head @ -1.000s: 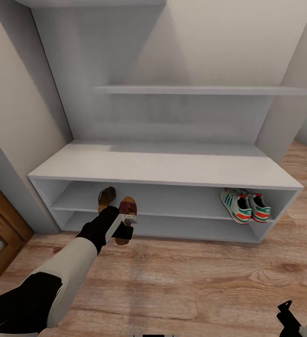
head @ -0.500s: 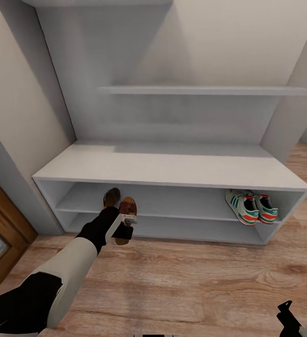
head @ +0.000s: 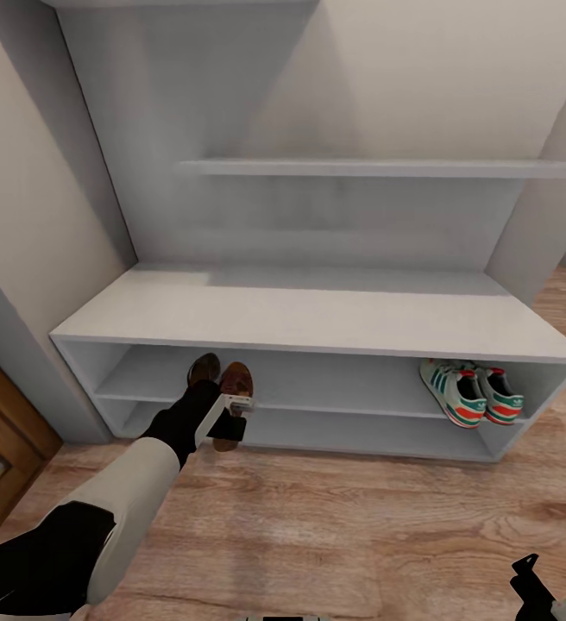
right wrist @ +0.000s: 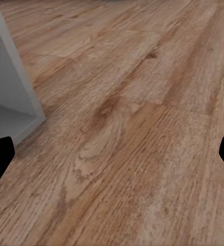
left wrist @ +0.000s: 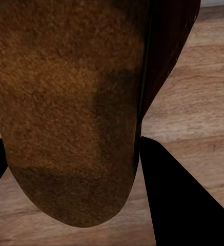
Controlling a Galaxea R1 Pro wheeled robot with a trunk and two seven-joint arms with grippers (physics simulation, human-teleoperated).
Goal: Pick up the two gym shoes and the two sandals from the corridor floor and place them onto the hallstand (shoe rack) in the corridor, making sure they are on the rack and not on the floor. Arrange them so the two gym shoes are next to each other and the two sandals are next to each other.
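Between the left hand [head: 229,420]'s clamped fingers [left wrist: 181,200], a light, stiff-soled brown sandal [head: 231,398] hangs at the hallstand [head: 317,315]'s shelf edge, its mate [head: 202,369] just beyond; heel grip likely holds.

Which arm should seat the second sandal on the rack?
Left. Its gripper already holds the sandal at the rack's upper shelf, beside the other sandal. The right gripper sits low and far from that shelf, with nothing between its fingers.

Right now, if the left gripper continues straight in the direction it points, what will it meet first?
Probably the floor in front of the hallstand: the left gripper, holding a sandal, points down at the floor. The other sandal lies beside this line. Depth is unclear.
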